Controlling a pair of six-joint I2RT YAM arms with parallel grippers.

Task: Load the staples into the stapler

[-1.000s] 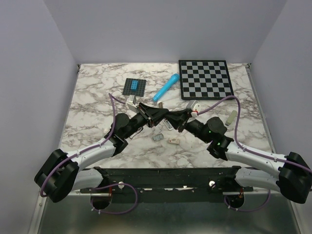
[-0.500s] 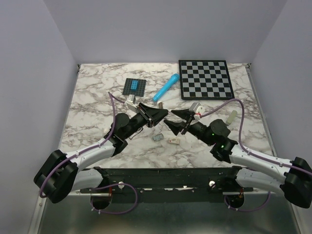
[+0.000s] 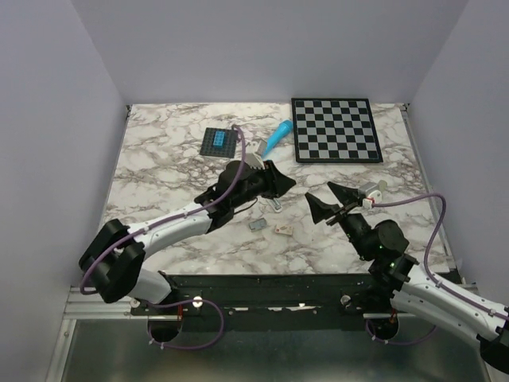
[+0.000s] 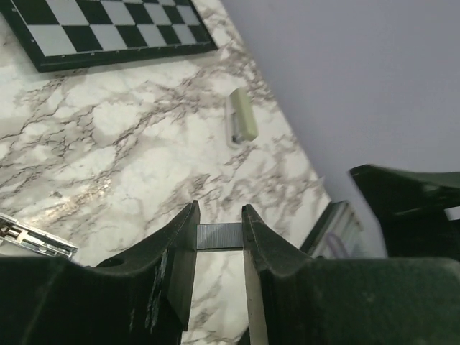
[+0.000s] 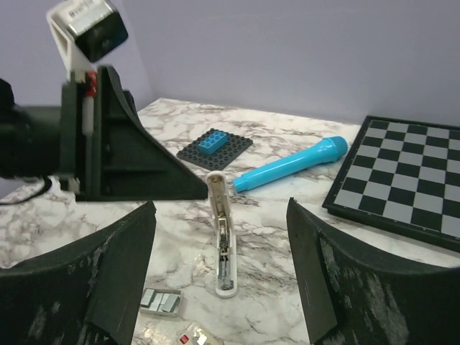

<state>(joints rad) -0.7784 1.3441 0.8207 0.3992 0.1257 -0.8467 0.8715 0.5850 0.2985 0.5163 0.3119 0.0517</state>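
The stapler [image 5: 224, 244] lies opened on the marble, cream-white with its metal rail facing up; from above the stapler [image 3: 274, 204] shows just below the left arm's tip. My left gripper [image 4: 220, 208] is shut on the staples [image 4: 219, 236], a short grey ribbed strip pinched crosswise between the jaws. From above, the left gripper [image 3: 285, 185] hovers over the stapler, hiding part of it. My right gripper [image 5: 221, 203] stands wide open and holds nothing. It is drawn back to the right of the stapler, as the top view of the right gripper [image 3: 318, 191] shows.
An open box of staples [image 3: 257, 225] and a small carton [image 3: 282, 229] lie near the stapler. A blue cylinder [image 3: 274, 135], a dark brick plate [image 3: 219, 142] and a chessboard [image 3: 334, 129] sit behind. A cream bar-shaped piece [image 4: 242, 118] lies towards the right edge.
The right gripper opened wide, let go of the staple strip and pulled back to the right. The left arm swung right, its gripper still shut on the strip.
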